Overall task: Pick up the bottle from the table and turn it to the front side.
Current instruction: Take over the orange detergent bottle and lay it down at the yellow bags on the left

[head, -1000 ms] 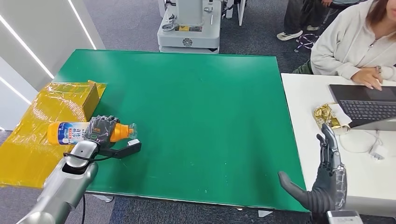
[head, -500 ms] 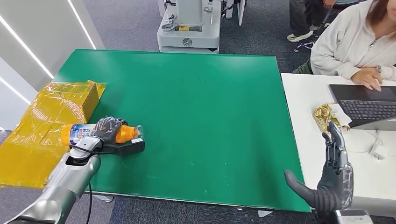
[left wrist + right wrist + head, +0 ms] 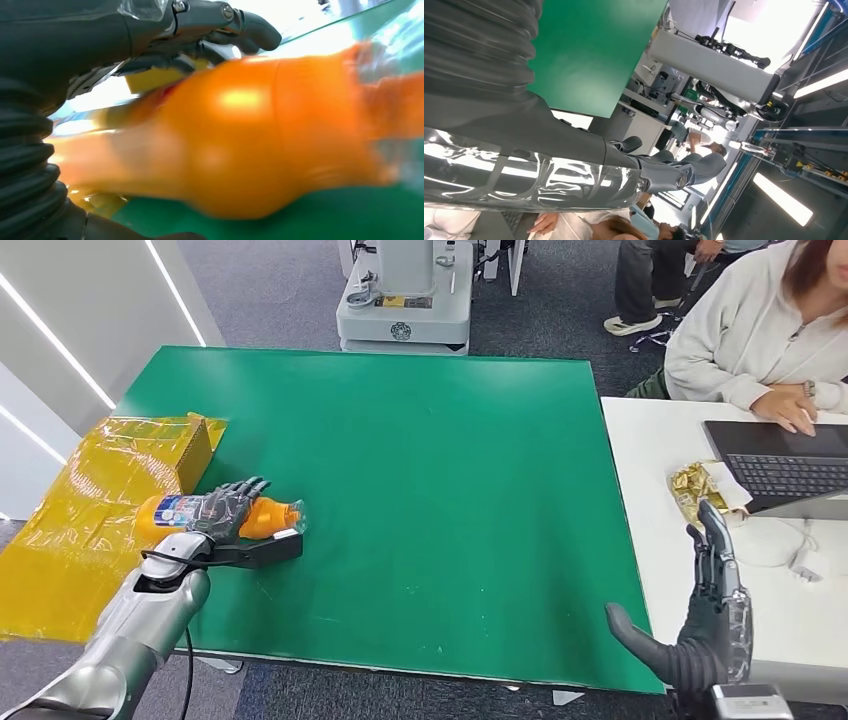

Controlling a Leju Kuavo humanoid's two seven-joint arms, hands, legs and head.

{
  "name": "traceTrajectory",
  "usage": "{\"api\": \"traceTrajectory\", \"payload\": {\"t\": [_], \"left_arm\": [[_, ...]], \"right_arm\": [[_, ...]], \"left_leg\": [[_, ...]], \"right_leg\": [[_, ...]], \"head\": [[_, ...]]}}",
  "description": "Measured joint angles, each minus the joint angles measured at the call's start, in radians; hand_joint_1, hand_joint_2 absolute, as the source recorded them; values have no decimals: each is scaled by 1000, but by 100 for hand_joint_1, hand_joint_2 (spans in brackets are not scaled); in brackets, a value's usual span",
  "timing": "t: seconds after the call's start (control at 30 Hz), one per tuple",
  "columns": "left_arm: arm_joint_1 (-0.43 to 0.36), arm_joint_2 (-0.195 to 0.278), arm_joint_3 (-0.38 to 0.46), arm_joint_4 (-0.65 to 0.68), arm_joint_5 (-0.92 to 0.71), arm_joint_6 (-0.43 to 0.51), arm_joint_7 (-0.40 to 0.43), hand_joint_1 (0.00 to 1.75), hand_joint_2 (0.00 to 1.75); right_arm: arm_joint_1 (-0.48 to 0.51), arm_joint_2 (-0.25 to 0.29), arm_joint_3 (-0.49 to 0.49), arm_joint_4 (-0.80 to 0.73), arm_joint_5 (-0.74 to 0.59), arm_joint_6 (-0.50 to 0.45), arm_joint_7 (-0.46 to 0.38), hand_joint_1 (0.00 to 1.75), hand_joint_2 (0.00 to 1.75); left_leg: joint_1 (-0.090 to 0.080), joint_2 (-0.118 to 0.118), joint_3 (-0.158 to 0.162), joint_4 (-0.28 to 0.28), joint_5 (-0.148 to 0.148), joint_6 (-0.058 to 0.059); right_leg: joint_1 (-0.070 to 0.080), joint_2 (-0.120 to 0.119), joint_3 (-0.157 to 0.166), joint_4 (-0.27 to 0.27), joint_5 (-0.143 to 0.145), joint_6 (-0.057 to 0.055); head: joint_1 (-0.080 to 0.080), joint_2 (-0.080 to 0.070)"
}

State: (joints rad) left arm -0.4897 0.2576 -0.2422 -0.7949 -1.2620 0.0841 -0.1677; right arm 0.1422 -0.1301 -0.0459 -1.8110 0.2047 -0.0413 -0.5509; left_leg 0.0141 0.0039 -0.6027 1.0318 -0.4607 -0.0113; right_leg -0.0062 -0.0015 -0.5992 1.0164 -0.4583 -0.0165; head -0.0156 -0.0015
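Head view puts the left hand (image 3: 228, 511) at the near left of the green table (image 3: 420, 470), laid over the middle of the bottle (image 3: 215, 517) with its fingers (image 3: 243, 490) splayed across the top; whether the bottle is truly gripped or only rested on, I cannot tell. The bottle lies on its side, long axis running roughly left to right along the table's near edge. Its clear cap end sticks out past the hand toward the table's middle, and its labelled base end sticks out the other way, over the edge of the yellow-wrapped box (image 3: 105, 510) just beside the hand.

Left wrist view adds what the head view cannot: the bottle (image 3: 240, 145) close up as a blurred orange bulge, with the hand (image 3: 130, 45) arched over it and dark fingers (image 3: 240, 27) reaching across its far side, green table beneath.

Well apart, beyond the table's near right corner, the right hand (image 3: 705, 615) stands upright with fingers straight and thumb spread, holding nothing; the right wrist view shows the same hand (image 3: 624, 165) in open air. Past it, on a white desk (image 3: 660, 540), are a crumpled gold wrapper (image 3: 703, 490) and a laptop (image 3: 785, 465), where a seated person (image 3: 760, 330) types.
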Motion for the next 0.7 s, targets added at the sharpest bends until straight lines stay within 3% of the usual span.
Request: {"api": "traceTrajectory", "payload": {"t": [0.27, 0.7], "left_arm": [[1, -22, -8, 0, -13, 10, 18, 0, 175], [18, -122, -44, -56, 166, 49, -103, 0, 175]], "right_arm": [[-18, 1, 22, 18, 17, -2, 4, 0, 175], [-42, 13, 23, 49, 24, 12, 5, 0, 175]], "left_leg": [[0, -2, 1, 0, 0, 0], [-1, -2, 0, 1, 0, 0]], "right_leg": [[0, -2, 1, 0, 0, 0], [0, -3, 1, 0, 1, 1]], "head": [[0, 0], [0, 0]]}}
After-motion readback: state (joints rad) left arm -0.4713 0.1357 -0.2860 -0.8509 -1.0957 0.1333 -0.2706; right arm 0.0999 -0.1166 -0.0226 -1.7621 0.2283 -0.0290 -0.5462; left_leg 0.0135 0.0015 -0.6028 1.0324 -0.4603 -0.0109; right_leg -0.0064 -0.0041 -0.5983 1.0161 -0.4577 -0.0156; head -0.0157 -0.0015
